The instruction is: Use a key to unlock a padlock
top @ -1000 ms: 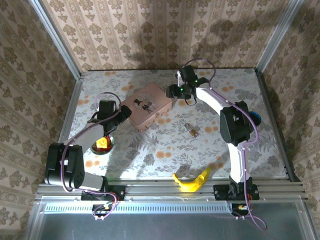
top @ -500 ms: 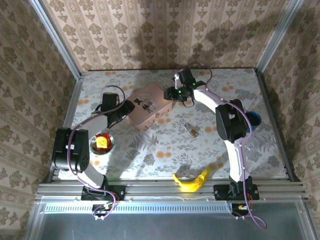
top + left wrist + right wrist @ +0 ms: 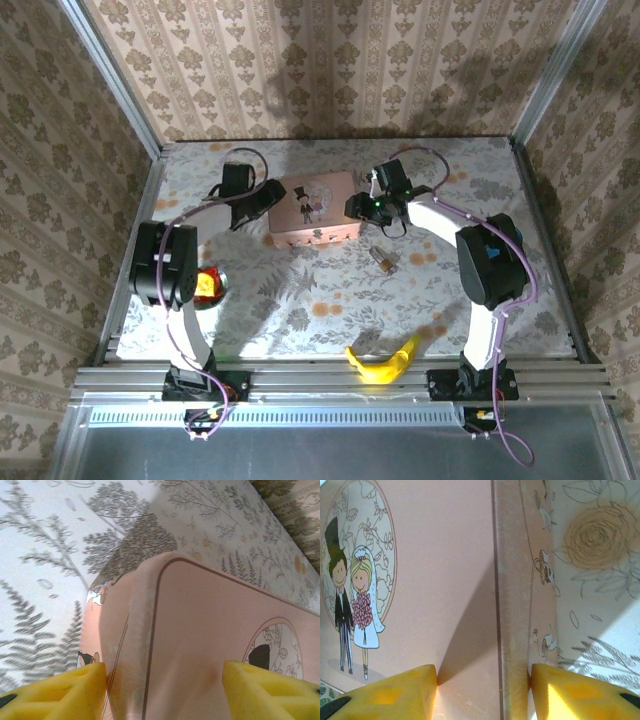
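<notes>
We hold the left hand, fingers apart, at the left end of the pink tin, and the right hand, likewise apart, at its right end. The padlock lies near the tin.

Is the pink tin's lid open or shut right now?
Shut. The pink tin lies flat, its lid seated over the side wall with no gap in both wrist views.

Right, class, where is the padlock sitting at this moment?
In the top view the padlock lies on the floral table, right of centre, just nearer the arm bases than the pink tin and the right gripper, touching neither.
</notes>
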`<action>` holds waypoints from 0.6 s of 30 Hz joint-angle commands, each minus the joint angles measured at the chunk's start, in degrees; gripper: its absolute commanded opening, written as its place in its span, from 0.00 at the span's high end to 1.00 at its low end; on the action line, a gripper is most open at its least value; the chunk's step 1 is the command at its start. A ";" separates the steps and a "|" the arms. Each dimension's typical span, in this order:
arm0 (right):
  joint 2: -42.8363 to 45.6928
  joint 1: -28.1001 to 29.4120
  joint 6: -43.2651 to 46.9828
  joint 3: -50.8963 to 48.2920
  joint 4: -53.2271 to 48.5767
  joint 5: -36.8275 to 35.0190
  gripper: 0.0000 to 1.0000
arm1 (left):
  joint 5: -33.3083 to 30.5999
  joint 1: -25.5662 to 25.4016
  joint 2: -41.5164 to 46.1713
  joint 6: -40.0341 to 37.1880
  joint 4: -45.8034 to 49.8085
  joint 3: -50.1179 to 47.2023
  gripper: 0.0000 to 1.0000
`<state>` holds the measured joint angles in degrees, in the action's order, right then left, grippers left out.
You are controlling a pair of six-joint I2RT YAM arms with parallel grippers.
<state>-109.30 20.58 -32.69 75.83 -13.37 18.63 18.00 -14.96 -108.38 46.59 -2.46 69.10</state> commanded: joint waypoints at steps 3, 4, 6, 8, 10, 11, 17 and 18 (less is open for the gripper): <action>2.78 1.48 -2.56 -2.58 0.46 -1.39 0.44 | 7.10 -2.80 -3.43 -1.24 -2.40 5.13 0.36; 2.75 1.48 -2.56 -2.39 0.14 -1.48 0.43 | 7.19 -2.79 -3.83 -1.14 -2.66 5.49 0.36; 2.68 1.48 -2.52 -1.94 -0.42 -1.82 0.42 | 6.99 -2.62 -4.25 -1.23 -2.66 6.12 0.35; 2.84 1.48 -2.72 -2.04 -0.76 -2.69 0.40 | 6.80 -2.45 -4.41 -1.54 -2.34 6.69 0.34; 3.26 1.40 -2.60 -2.00 -1.45 -4.66 0.38 | 7.09 -2.06 -4.37 -1.76 -2.02 6.92 0.31; 3.53 1.31 -2.35 -1.92 -1.86 -5.44 0.38 | 7.35 -1.77 -4.10 -1.77 -2.07 6.77 0.30; 7.69 0.69 1.21 -0.69 -6.58 -10.53 0.35 | 7.21 1.49 2.15 -2.39 -3.16 2.91 0.07; 8.92 0.71 1.90 -0.90 -7.21 -11.62 0.34 | 7.09 2.08 3.73 -2.67 -3.23 1.97 0.02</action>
<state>-105.01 21.26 -33.39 73.82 -16.86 11.66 23.20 -14.63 -110.30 44.77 -3.90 72.60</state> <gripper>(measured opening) 0.652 0.961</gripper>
